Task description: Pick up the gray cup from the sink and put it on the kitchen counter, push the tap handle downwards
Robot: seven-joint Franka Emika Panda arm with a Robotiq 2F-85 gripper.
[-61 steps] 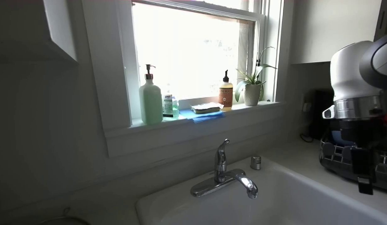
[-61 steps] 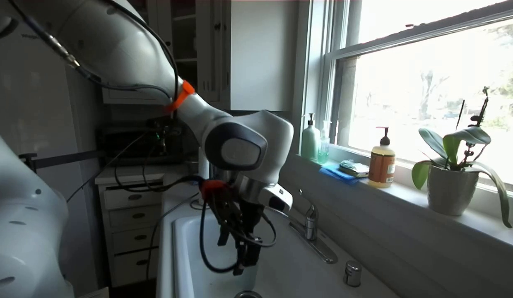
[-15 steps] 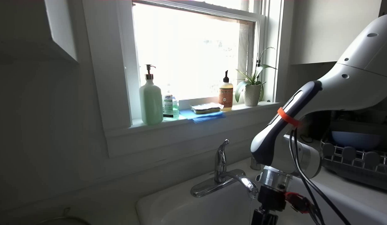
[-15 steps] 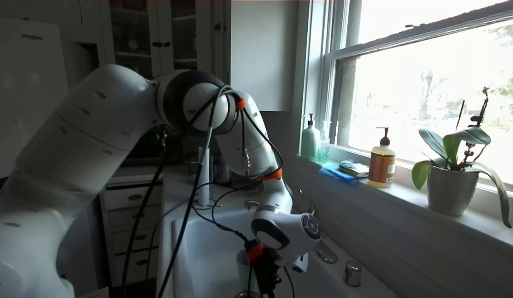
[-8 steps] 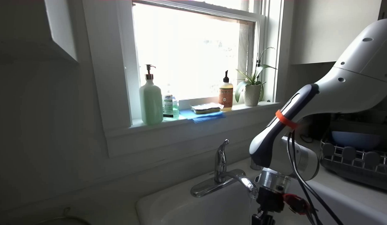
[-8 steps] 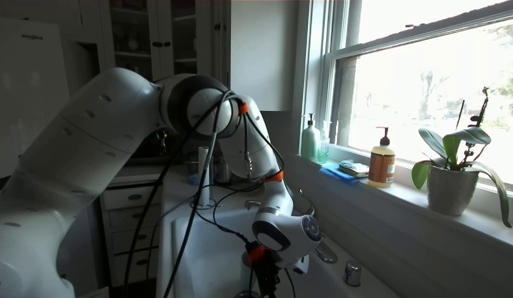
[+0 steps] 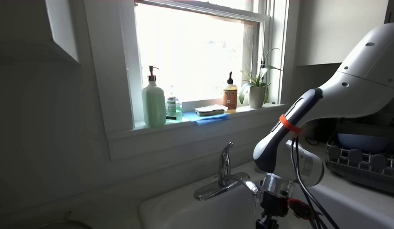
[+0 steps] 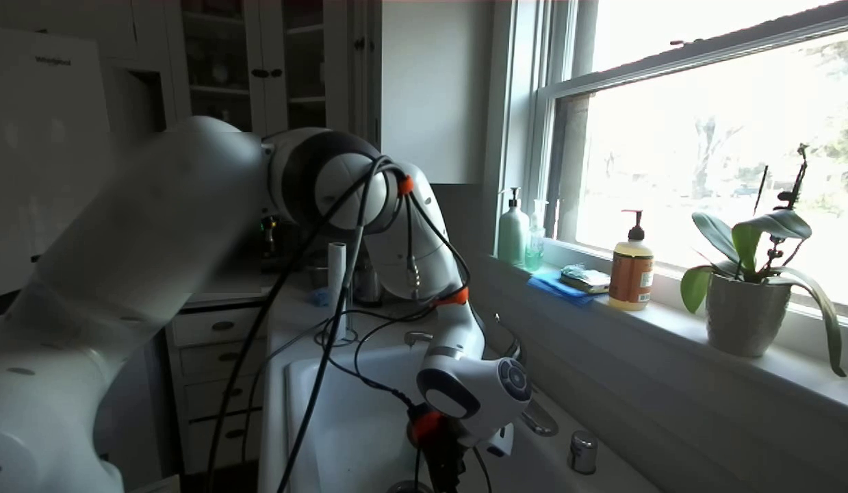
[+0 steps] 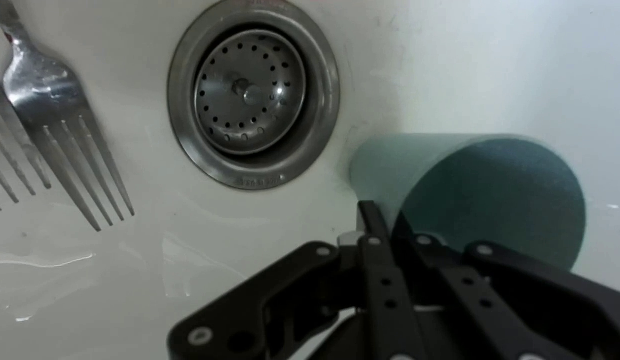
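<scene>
Blown-out window [image 7: 190, 57] at the back, everything else pretty dim: pale counter [image 7: 117, 206], big white arm [image 7: 359, 86] bent down over a white sink [image 8: 358, 438]. Sink looks wet, plus there's what seems like a thin trickle of water [image 7: 255, 213] under the spout [image 7: 252, 187], so I'd bet on slippery. The gray cup [image 9: 470, 195] is down in there near the drain strainer [image 9: 249, 95]; wrist view looks right into its mouth, can't tell if the base touches bottom. My guess is stiff, light plastic, so hard to break, but any water inside (too dark to tell) would add weight. As for the gripper [image 9: 385, 215], its fingers [image 9: 372, 225] look clamped on the cup's wall at the rim, one inside, one outside. Decent spot imo, no handle showing, but a one-sided pinch could let it swing or twist. Slow and level on the lift, I'd say.
</scene>
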